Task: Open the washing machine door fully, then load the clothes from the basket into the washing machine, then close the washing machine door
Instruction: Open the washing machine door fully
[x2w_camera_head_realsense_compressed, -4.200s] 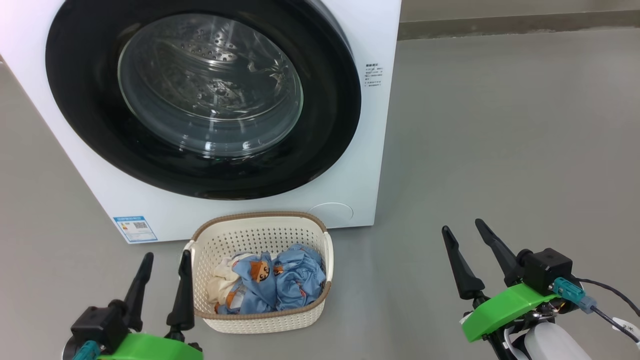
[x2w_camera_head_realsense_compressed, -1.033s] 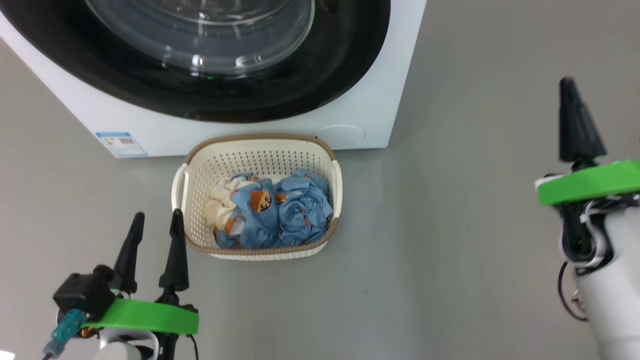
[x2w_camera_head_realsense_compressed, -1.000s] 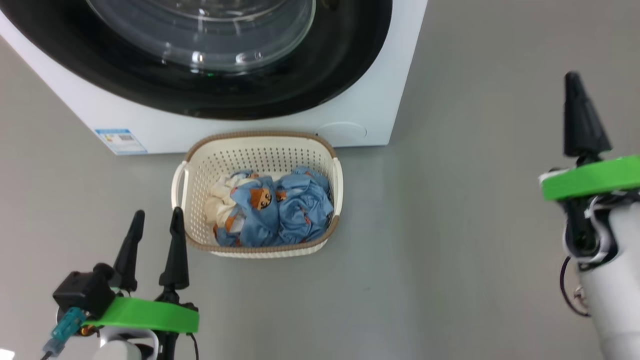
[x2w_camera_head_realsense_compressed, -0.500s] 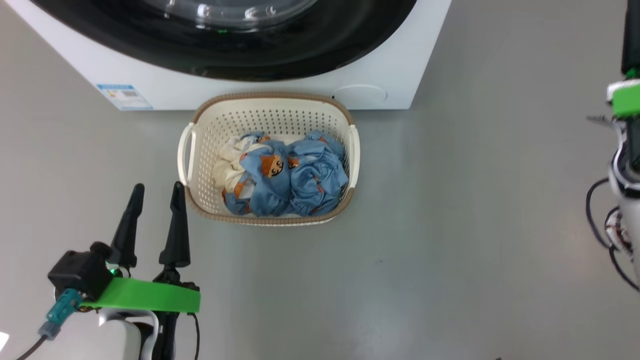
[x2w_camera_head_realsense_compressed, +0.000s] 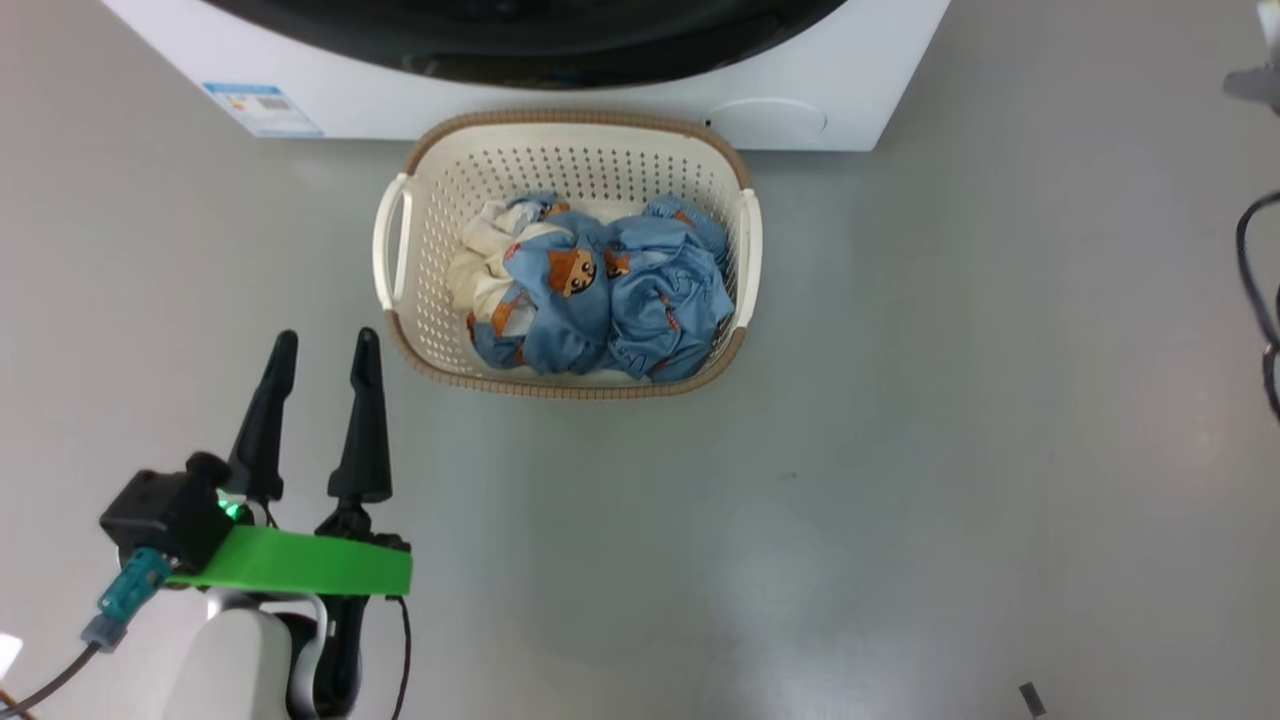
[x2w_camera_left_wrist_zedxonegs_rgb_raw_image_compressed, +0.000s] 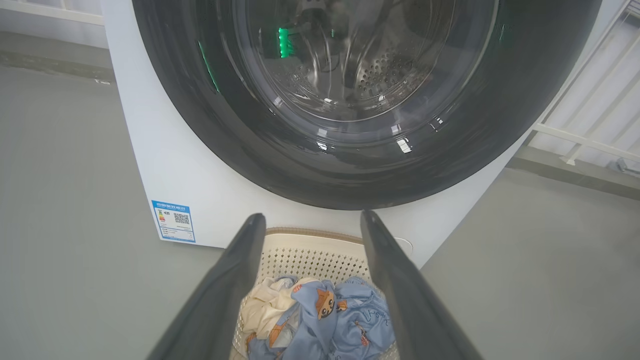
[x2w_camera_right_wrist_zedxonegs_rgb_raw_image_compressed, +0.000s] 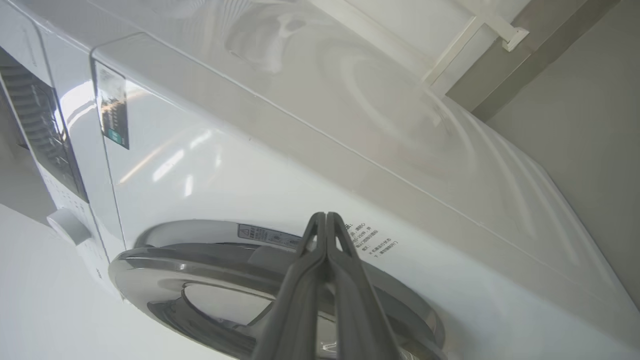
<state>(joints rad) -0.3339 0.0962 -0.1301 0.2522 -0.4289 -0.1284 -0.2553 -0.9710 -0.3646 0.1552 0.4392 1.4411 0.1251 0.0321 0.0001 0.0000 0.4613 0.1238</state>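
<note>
Blue clothes fill the basket before the unopened washing machine door, so every step remains; left gripper hangs spread and empty, right gripper pressed together, empty, near the door's rim.

Bare floor lay free around the open-topped basket, save the washing machine just behind it, its door shut.
</note>
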